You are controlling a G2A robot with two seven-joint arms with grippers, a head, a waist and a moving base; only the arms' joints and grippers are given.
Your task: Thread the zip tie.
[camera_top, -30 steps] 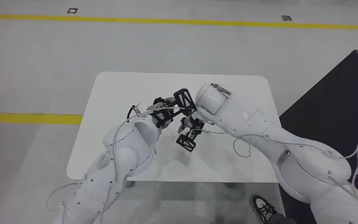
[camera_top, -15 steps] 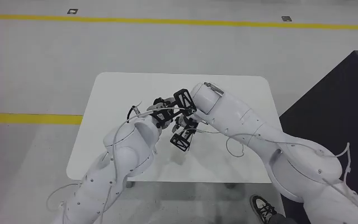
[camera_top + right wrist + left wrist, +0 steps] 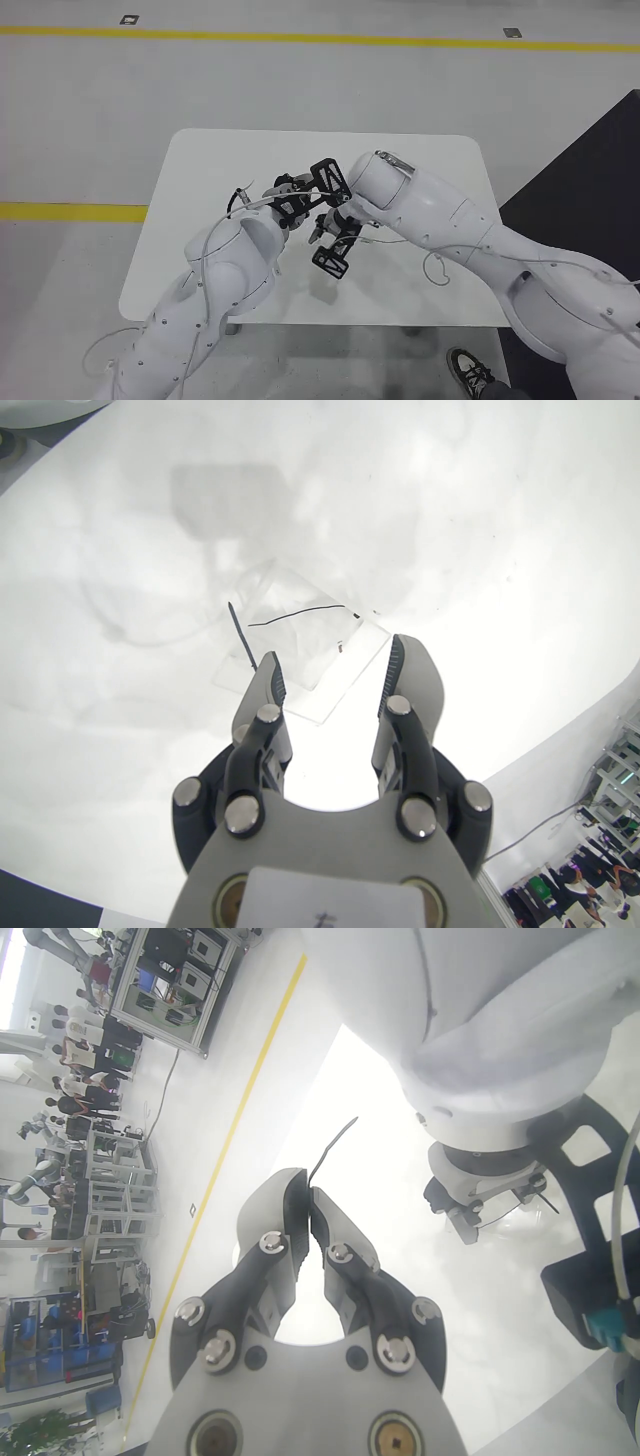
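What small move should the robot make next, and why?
Probably shift the right gripper sideways to bring the black strip beside its finger between its open jaws. The left gripper is shut on a zip tie; the right holds nothing.

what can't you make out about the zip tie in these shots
- Left wrist view: the zip tie has its lower end hidden between the pads of the shut left gripper.
- Right wrist view: the black strip runs behind a finger of the open right gripper; what holds it is unclear.
- Right wrist view: the dark specks on the clear sheet are too small to identify.
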